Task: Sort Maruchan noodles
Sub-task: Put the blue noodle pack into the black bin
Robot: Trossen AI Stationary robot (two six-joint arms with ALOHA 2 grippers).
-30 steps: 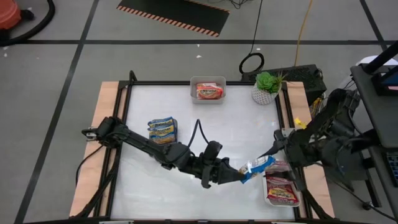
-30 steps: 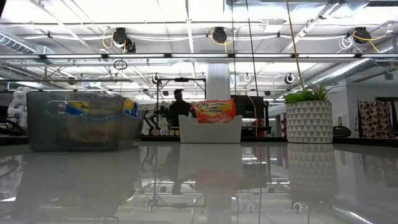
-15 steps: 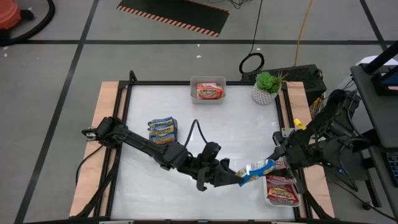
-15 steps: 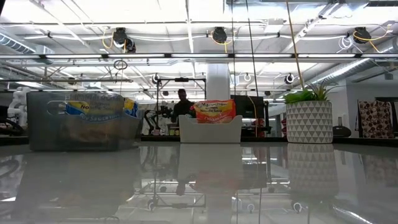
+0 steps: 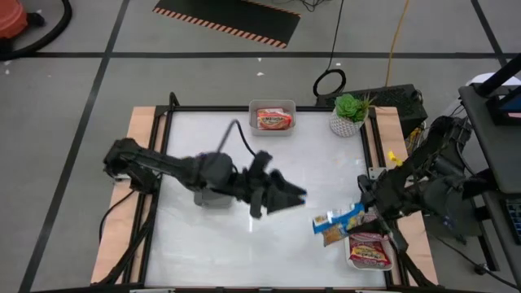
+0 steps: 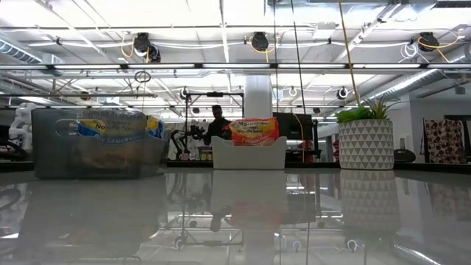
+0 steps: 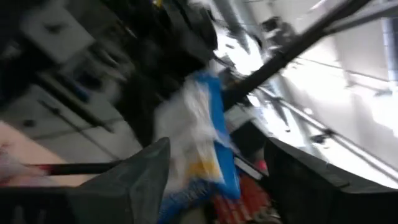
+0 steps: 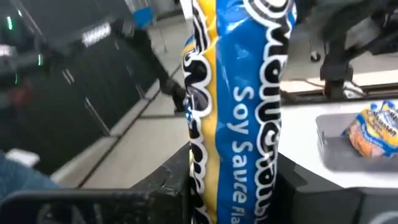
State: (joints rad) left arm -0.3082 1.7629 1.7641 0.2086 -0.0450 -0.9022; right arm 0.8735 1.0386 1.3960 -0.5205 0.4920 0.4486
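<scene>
A blue-and-yellow Maruchan noodles packet hangs over the table's near right part, with my right gripper shut on it. My left gripper stands open to the packet's left, apart from it; its wrist view shows the packet beyond the spread fingers. An orange packet lies in the white tray at the far edge. Maroon packets lie in a tray at the near right corner. More blue packets sit in the grey tray, which my left arm mostly hides from above. My right gripper pinches the blue packet between its two fingers at the end toward the table's right edge. The fingers come level from the table's right side. The packet sticks out leftward past the fingers, on edge, its free end clear of my left gripper.
A potted plant stands at the far right corner. Wooden boards run along the table's left and right sides. The white tabletop lies bare between the trays. A person shows in the room behind.
My left gripper has opened, let go of the blue packet and swung back toward the table's left and far side. The packet stays where it was, near the right corner tray, now held only by my right gripper.
</scene>
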